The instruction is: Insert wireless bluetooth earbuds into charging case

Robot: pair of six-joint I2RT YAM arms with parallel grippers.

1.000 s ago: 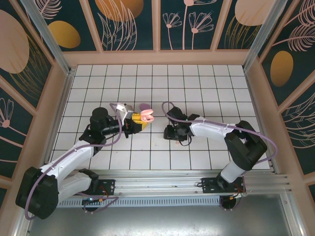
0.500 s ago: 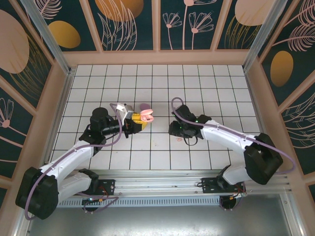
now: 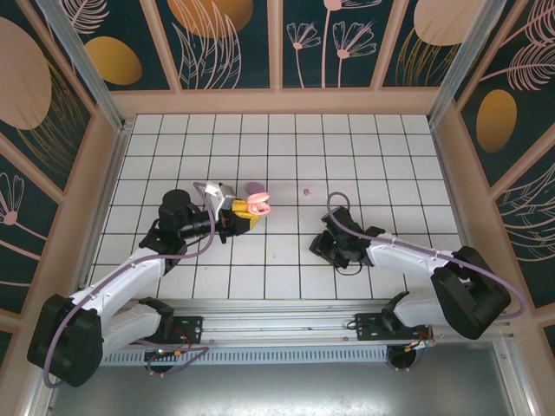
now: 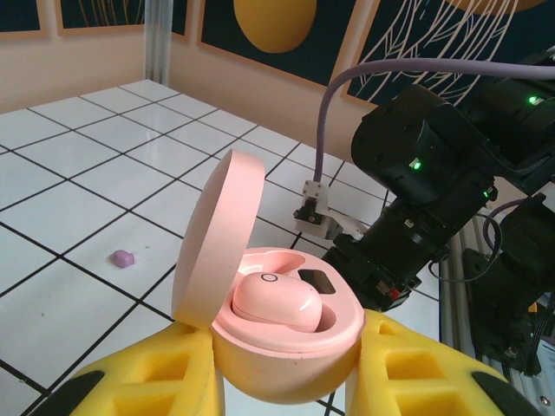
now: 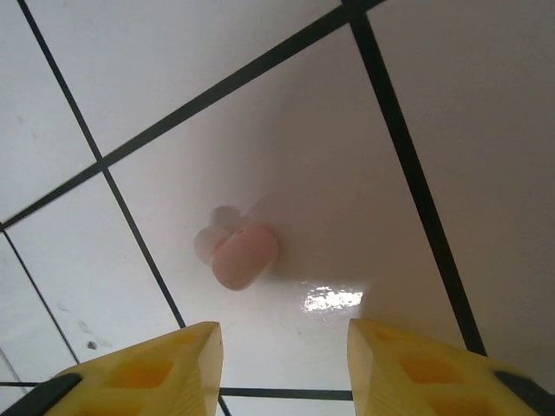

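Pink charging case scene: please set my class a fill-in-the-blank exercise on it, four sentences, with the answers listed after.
1. The left gripper holds the pink charging case with its lid ____.
2. Inside the case sits ____ seated earbud.
3. The right gripper hangs, fingers apart, over a loose earbud coloured ____.
4. The small earbud on the tiled floor beyond the case is ____.

Answers: open; one; pink; purple.

I count one pink case (image 4: 286, 368), lid open. Two pink buds: a seated pink earbud (image 4: 276, 303) inside the case and a loose pink earbud (image 5: 245, 256) to the case's right. One purple earbud (image 3: 305, 191), also to its right.
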